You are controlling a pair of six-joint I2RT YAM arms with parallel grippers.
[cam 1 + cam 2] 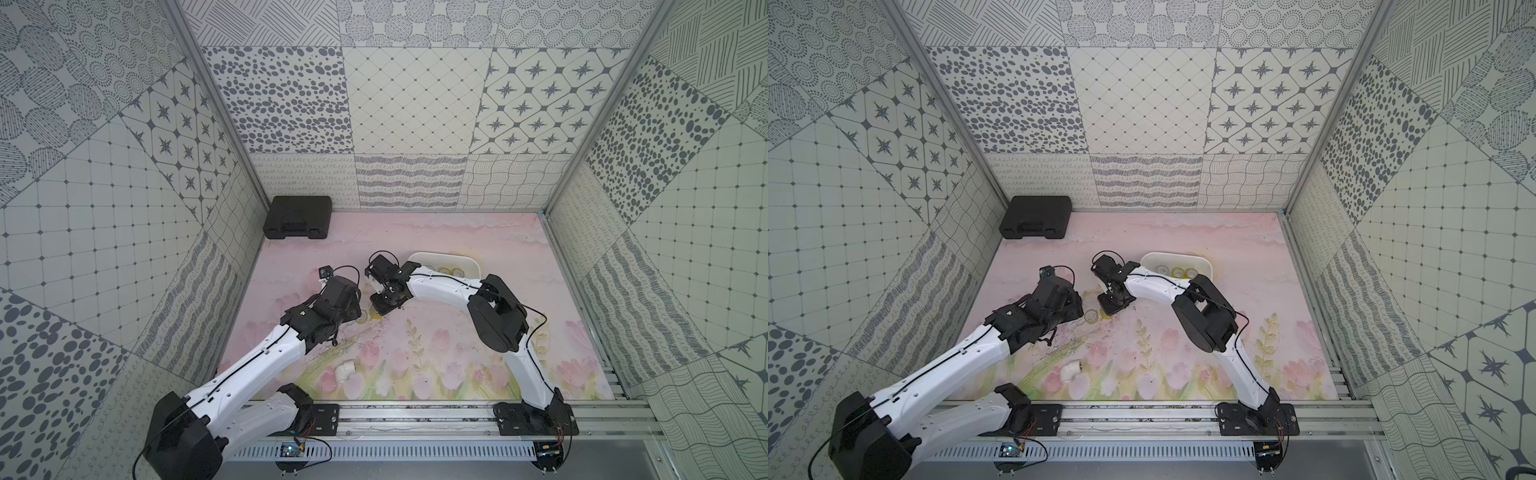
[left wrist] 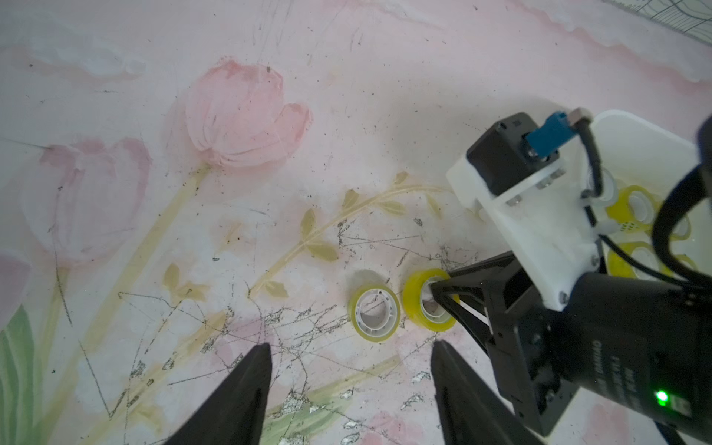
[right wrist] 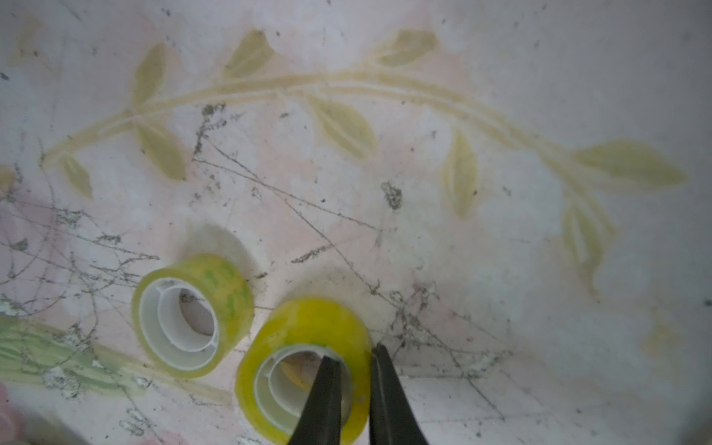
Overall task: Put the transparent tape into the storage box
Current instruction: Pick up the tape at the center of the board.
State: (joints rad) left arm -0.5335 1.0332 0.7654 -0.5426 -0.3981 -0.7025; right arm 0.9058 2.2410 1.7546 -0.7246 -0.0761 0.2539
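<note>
Storage box [image 1: 1175, 254]: is sitting on the mat and holding at least three rolls [image 1: 1177, 272]. The right arm is reaching past its left end, so a low swing back toward it is risking a knock on the rim.
Left pincer [image 2: 351, 345]: is hovering spread and empty, farther from the box than both rolls on the mat. The two arms are working close together, so moving at the same time is risking a clash.
Right pincer [image 3: 354, 352]: is pinching one roll's wall, with one finger inside the core and the other outside. The hold is thin and off-centre, so the roll is likely to be swinging or slipping out during a lift.
Pinched roll [image 3: 308, 323]: is sitting near the box's left end, on the side toward the arm bases. It is still resting on the mat.
Loose roll [image 3: 225, 289]: is lying flat just beside the pinched roll, on its side away from the box. A tilting lift is risking a nudge that slides it away.
</note>
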